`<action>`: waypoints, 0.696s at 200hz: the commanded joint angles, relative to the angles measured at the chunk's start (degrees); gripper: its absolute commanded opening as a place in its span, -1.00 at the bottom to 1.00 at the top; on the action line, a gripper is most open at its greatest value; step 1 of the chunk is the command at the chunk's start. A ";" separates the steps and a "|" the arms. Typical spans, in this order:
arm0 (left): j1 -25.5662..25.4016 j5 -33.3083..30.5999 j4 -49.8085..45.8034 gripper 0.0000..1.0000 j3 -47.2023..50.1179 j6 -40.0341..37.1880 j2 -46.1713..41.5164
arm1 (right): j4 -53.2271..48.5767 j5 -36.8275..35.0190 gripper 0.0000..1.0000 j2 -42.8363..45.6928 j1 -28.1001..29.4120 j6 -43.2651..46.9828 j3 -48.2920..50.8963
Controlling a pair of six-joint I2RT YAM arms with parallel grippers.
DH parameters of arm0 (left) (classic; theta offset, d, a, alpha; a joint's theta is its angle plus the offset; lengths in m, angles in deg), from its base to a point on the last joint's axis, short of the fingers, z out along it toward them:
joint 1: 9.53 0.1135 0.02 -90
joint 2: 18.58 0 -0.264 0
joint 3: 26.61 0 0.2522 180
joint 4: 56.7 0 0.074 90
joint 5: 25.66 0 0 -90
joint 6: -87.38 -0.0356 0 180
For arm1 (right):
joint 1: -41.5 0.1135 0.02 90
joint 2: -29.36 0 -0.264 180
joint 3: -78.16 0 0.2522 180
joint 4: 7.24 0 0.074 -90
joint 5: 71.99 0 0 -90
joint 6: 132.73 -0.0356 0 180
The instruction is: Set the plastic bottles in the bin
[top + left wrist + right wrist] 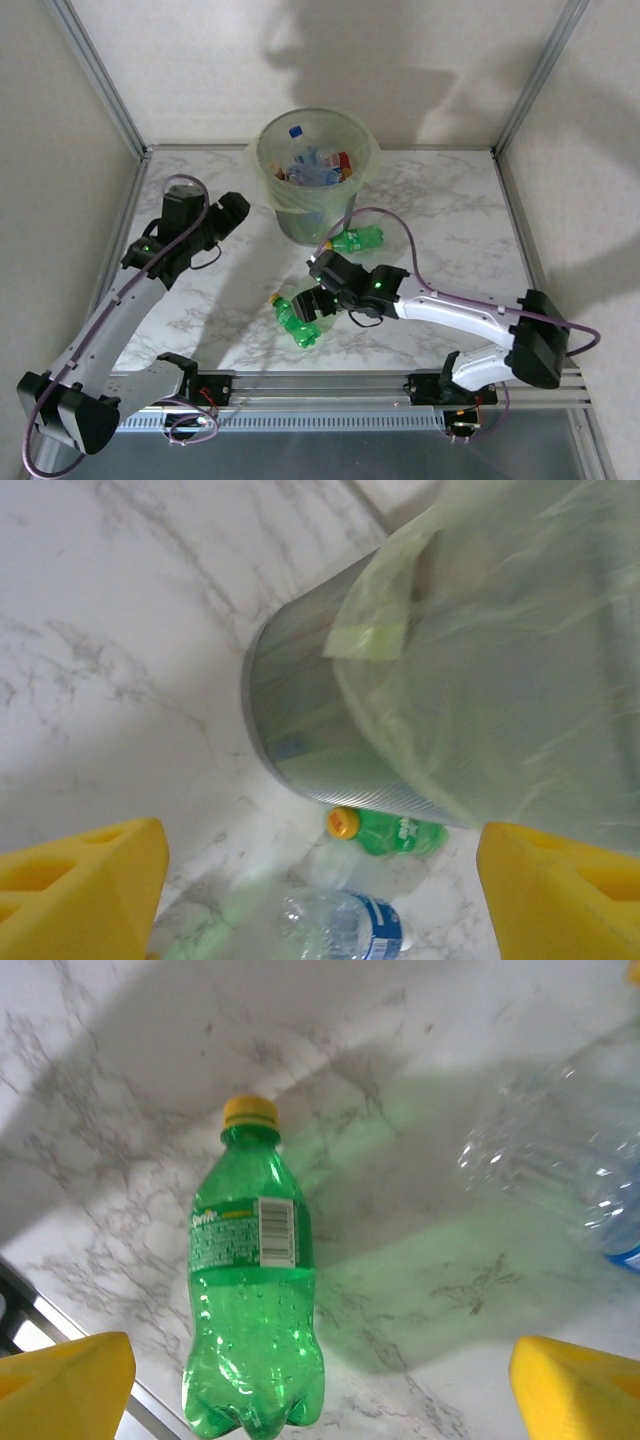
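the bin [315, 195], a round, grey metal-mesh bucket with a thin liner folded over its rim, stands upright toward the far middle of the marble table [450, 220]. several bottles [318, 165] with blue, red and white parts lie heaped inside it. one green bottle [357, 240] with a yellow cap lies on its side just beside the bin's base. a second green bottle [293, 318], yellow-capped and labelled, lies flat nearer the front edge. a clear bottle [555, 1165] with a blue label lies near it, not touching.
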 commanded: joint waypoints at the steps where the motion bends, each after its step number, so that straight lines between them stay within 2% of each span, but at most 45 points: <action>1: 0.50 1.74 0.93 0.59 2.93 1.75 -1.12 | 1.33 3.40 0.92 -2.26 1.22 1.08 -0.27; 27: 0.63 -0.42 -1.38 0.57 4.40 2.03 -0.76 | 2.05 4.89 0.93 -5.69 1.88 2.13 -0.19; 107: 0.67 1.81 0.44 0.53 7.36 3.62 0.26 | 4.65 9.27 0.87 -15.24 3.40 3.35 -1.63; 139: 0.69 2.91 1.61 0.52 8.73 4.63 0.59 | 3.76 8.75 0.81 -18.89 4.32 3.71 -3.39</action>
